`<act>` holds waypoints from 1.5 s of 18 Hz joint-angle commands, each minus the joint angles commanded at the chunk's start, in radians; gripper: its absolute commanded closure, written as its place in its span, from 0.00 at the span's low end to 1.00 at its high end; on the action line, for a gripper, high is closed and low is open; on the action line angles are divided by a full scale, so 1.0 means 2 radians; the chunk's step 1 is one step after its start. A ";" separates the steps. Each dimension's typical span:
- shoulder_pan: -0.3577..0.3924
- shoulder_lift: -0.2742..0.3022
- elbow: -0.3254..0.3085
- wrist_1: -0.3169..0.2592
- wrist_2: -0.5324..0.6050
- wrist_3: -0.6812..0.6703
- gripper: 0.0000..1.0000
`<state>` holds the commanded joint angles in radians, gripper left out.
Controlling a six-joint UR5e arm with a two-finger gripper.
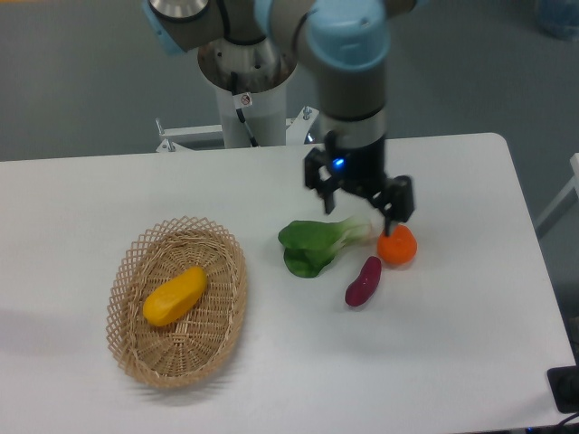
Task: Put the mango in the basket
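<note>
Mango (175, 297) lies inside basket (136, 348) — fingers (362, 203) spread apart, empty, above greens (312, 244).

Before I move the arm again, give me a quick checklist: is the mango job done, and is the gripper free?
1. Mango inside the basket: ok, lying on its floor.
2. Gripper empty: ok, nothing between the fingers.
3. Gripper away from basket: ok, it is off to the right, over the other items.
4. Clearance from tangerine and bok choy: not ok, fingers sit right above both.
5. Sweet potato untouched: ok.
</note>
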<state>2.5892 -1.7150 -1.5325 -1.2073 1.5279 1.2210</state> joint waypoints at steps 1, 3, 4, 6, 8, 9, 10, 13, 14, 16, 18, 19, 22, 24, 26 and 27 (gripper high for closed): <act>0.005 0.000 0.000 0.001 -0.009 0.004 0.00; 0.013 0.000 -0.001 -0.001 -0.012 0.017 0.00; 0.014 0.001 -0.003 -0.001 -0.012 0.017 0.00; 0.018 0.003 -0.005 -0.001 -0.010 0.016 0.00; 0.020 0.004 -0.005 -0.002 -0.008 0.010 0.00; 0.019 0.004 -0.005 0.003 -0.006 0.009 0.00; 0.018 0.005 -0.005 0.004 -0.005 0.009 0.00; 0.018 0.005 -0.005 0.005 -0.006 0.008 0.00; 0.018 0.005 -0.006 0.005 -0.007 0.009 0.00; 0.018 0.005 -0.005 0.005 -0.011 0.005 0.00; 0.020 0.006 -0.005 0.006 -0.012 0.002 0.00; 0.019 0.006 -0.005 0.006 -0.012 0.002 0.00; 0.019 0.005 -0.007 0.006 -0.012 0.002 0.00; 0.020 0.006 -0.007 0.006 -0.013 0.002 0.00; 0.020 0.006 -0.007 0.007 -0.012 0.003 0.00; 0.020 0.005 -0.007 0.008 -0.012 0.003 0.00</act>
